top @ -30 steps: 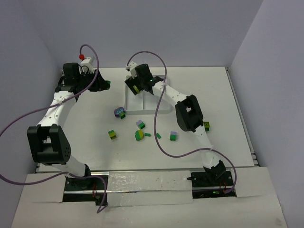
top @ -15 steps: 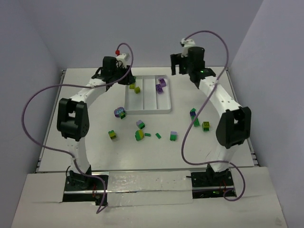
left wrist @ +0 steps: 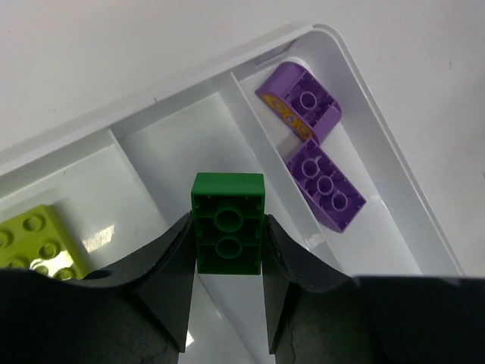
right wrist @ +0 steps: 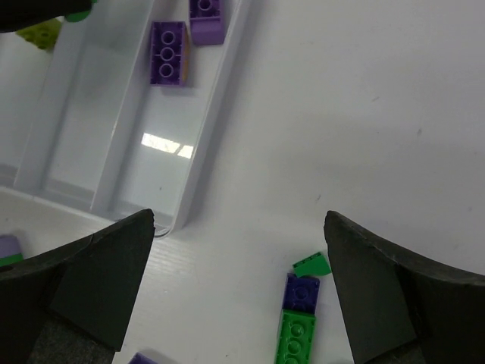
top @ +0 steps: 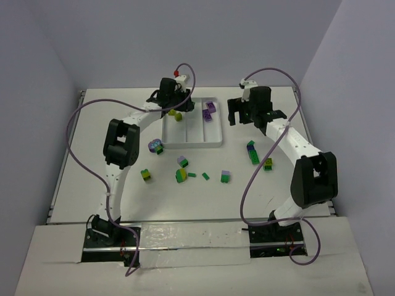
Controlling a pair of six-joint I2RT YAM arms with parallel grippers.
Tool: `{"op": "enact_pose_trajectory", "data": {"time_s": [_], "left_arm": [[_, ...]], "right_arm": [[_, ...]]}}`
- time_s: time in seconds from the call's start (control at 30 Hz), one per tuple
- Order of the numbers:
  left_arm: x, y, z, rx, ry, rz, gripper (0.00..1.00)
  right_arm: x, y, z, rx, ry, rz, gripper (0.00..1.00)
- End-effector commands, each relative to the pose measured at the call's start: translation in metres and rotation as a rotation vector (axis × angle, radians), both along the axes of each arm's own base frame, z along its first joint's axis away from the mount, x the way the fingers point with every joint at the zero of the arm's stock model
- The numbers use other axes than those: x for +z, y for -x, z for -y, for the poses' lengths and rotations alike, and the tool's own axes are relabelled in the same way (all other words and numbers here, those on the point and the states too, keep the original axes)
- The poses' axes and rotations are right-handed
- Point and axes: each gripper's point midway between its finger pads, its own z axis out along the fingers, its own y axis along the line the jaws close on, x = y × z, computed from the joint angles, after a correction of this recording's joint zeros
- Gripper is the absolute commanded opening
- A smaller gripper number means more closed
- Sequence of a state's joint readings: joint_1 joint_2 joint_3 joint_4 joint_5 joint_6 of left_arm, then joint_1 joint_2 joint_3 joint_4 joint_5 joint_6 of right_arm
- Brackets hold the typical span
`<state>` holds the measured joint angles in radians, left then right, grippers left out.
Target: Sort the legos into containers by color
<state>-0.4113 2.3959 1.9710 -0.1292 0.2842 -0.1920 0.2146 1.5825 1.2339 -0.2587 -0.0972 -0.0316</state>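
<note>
Green brick (left wrist: 227, 222) pinched lengthwise, long axis along middle compartment (left wrist: 170, 163)

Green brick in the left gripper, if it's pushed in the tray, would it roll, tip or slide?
Probably stiff: the green brick shows crisp square edges while pinched in the left gripper. Its flat faces suggest sliding, not rolling. Glossy plastic on the shiny tray likely makes it slippery.

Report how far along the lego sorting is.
Done: two purple bricks lie in the tray's right compartment, and two yellow-green bricks in the left. In hand: the left jaws are shut on a green brick above the middle compartment. Left: several loose bricks on the table, in front of and right of the tray.
</note>
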Motion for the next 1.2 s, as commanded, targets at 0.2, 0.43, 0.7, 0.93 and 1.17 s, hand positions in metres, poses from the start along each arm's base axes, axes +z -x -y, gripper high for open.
{"op": "enact_pose_trajectory", "data": {"time_s": [0.2,0.43,0.7,0.93,1.17], "left_arm": [[0.027,-0.041,0.029,0.036,0.07,0.137,0.49],[0.064,-0.049,0.018,0.058,0.018,0.214,0.79],[0.128,0.046,-0.044,-0.094,-0.086,0.153,0.76],[0.116,0.207,-0.153,-0.279,-0.34,0.048,0.77],[0.056,0.336,-0.197,-0.612,-0.507,-0.064,0.79]], "right_arm": [[0.03,0.031,-0.013,0.149,-0.008,0.029,1.0],[0.033,0.043,-0.01,0.151,0.0,0.025,1.0],[0.041,0.057,-0.008,0.161,0.0,0.045,1.0],[0.03,0.07,-0.004,0.17,0.012,0.029,1.0],[0.024,0.08,-0.023,0.25,-0.014,-0.016,1.0]]}}
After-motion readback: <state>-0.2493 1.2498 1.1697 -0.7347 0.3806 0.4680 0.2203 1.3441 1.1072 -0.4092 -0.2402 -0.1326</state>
